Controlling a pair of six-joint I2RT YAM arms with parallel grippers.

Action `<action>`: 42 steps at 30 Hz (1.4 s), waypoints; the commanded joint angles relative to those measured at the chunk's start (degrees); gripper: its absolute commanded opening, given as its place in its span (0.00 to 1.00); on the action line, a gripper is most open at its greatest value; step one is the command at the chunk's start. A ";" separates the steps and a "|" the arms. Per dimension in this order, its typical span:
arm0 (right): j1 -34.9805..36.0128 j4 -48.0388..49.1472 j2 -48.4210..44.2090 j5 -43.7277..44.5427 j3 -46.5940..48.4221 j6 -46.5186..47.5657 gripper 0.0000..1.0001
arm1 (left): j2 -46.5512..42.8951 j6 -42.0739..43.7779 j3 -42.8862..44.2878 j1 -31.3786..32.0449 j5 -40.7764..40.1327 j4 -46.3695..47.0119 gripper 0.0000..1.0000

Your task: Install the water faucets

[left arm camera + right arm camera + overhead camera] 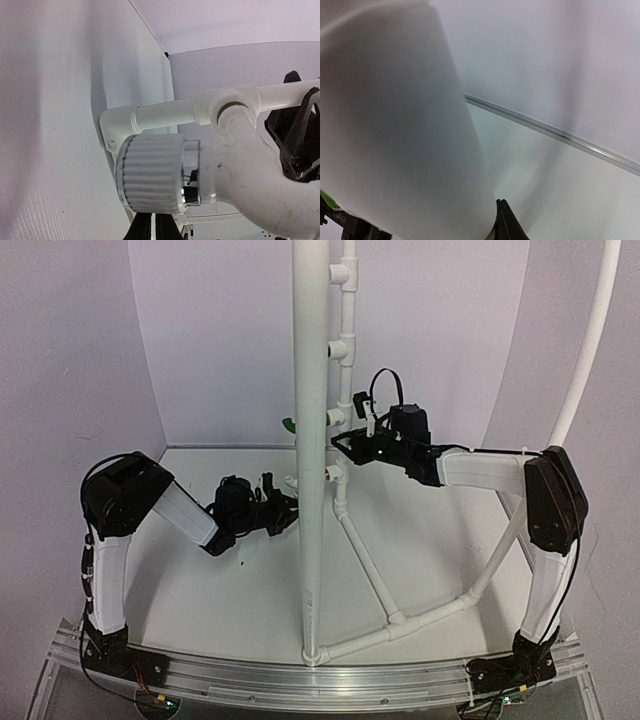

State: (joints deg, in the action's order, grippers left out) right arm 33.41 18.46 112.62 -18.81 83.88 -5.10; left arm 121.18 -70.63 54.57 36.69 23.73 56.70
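A white water faucet (155, 172) with a ribbed knob and chrome collar fills the left wrist view, its spout body (250, 175) lying across a tee outlet (225, 102). My left gripper (152, 229) shows just below the knob, its two dark fingers shut side by side with the tips hidden behind it. From above, the left gripper (287, 508) sits left of the thick upright pipe, beside the white faucet (292, 482). The green faucet (289, 424) pokes out left of that pipe. My right gripper (340, 443) reaches in from the right; its fingers (504, 222) are open. A green sliver (326, 200) shows at the frame edge.
A thick upright pipe (310, 440) stands mid-table, with a thinner riser carrying several tee outlets (345, 350) behind it. Diagonal pipes (370, 570) run to the floor fittings. A curved pipe (590, 350) rises at the right. An aluminium rail (300, 680) lines the near edge.
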 commanded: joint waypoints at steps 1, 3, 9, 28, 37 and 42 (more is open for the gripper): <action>2.37 -0.34 -0.57 -10.32 -0.66 -7.88 0.00 | 2.27 -2.70 0.27 -1.20 -2.78 9.73 0.05; 2.30 -0.35 -0.64 -10.45 -0.82 -7.82 0.00 | 3.05 -2.81 1.10 -1.46 -2.66 10.58 0.05; 2.28 -0.44 -0.65 -10.64 -1.00 -7.66 0.00 | 4.63 -3.56 3.08 -2.56 -2.99 12.67 0.05; 2.28 -0.70 -0.82 -10.77 -1.31 -7.51 0.00 | 0.14 3.72 7.75 -4.86 2.30 5.18 0.04; 2.28 -0.79 -0.82 -10.99 -1.38 -7.21 0.00 | -2.90 10.15 8.66 -6.78 7.06 -1.44 0.06; 2.19 -0.99 -0.80 -10.98 -1.18 -7.11 0.00 | -3.14 12.60 10.82 -7.26 9.26 -3.99 0.07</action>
State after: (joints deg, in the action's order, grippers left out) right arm 33.41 19.20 112.62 -18.98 83.46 -4.99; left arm 121.47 -62.02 62.00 29.83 30.06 54.52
